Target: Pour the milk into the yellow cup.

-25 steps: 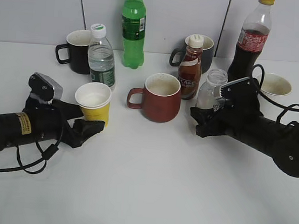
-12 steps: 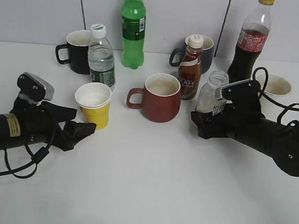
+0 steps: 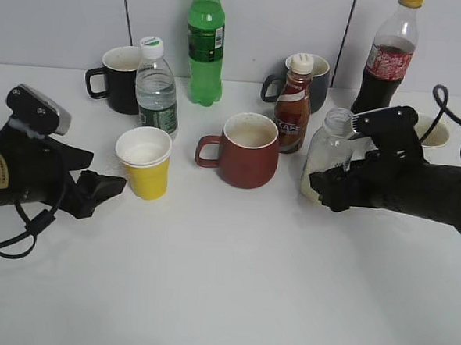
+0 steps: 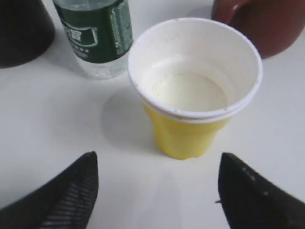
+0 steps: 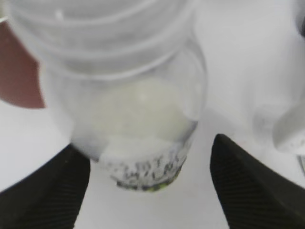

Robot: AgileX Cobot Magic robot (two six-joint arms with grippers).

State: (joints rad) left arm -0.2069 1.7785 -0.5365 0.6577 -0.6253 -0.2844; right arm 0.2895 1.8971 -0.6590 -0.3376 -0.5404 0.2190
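Milk bottle [image 3: 326, 157]: a small clear capless bottle is seen at roughly 3 o'clock on the white bench [image 3: 223, 297], just to the 3 o'clock side of the brown coffee bottle [image 3: 293, 104]; white liquid is settled in its lower part and the bottle is stood upright.

Right gripper [image 3: 333, 189]: the fingers [image 5: 250, 183] are spread to either side of the bottle's base in the right wrist view; whether the glass is touched cannot be told.

Yellow cup [image 3: 144, 161]: the paper cup is stood upright at about 9 o'clock, between the water bottle [image 3: 157, 87] behind it and the red-brown mug [image 3: 247, 150] toward 3 o'clock. A shallow pale layer is visible inside it in the left wrist view.

Left gripper [image 3: 100, 188]: the fingers [image 4: 62, 200] are held wide apart and empty, just short of the cup on its 9 o'clock side, with bare bench between them.
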